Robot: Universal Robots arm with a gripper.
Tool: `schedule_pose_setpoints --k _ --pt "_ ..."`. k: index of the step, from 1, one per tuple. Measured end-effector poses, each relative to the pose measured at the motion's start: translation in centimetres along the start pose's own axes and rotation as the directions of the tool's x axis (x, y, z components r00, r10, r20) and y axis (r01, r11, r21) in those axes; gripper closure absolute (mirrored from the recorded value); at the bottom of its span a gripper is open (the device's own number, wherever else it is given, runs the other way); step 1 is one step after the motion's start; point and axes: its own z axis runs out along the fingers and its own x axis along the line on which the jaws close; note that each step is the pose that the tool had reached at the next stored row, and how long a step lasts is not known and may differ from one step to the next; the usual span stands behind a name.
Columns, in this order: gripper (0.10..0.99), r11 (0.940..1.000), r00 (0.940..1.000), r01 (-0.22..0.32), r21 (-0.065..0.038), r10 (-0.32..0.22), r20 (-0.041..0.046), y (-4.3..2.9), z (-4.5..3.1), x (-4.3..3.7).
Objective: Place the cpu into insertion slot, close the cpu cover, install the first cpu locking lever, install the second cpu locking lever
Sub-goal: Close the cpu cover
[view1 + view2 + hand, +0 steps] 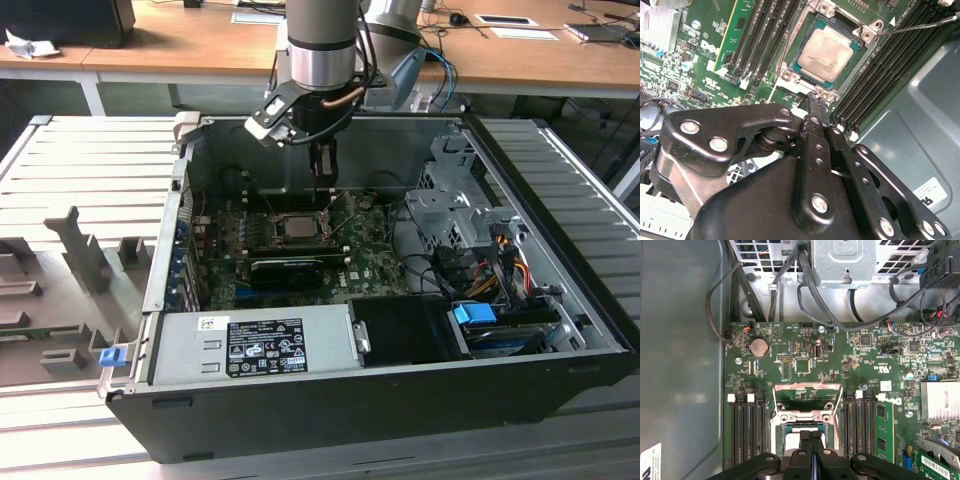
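inside the open computer case, the green board carries the socket, and the chip already lies in it. the claw, fingers pressed together and empty, hangs at the socket's edge. the cover looks swung up and a thin lever stands free, so closing and both levers remain.

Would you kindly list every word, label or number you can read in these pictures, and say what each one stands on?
No text is clear enough to quote.
Power-supply label: white print on black, too small to read.
White sticker beside it: too small to read.
Circuit board: white markings, too small to read.
Case sticker: cut off and blurred.
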Motion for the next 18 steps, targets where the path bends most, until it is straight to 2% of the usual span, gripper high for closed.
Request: schedule_pose_setpoints --k 18 --pt "0.980 1.0000 1.0000 0.000 0.000 0.000 0.0017 0.35 0.02 0.02"
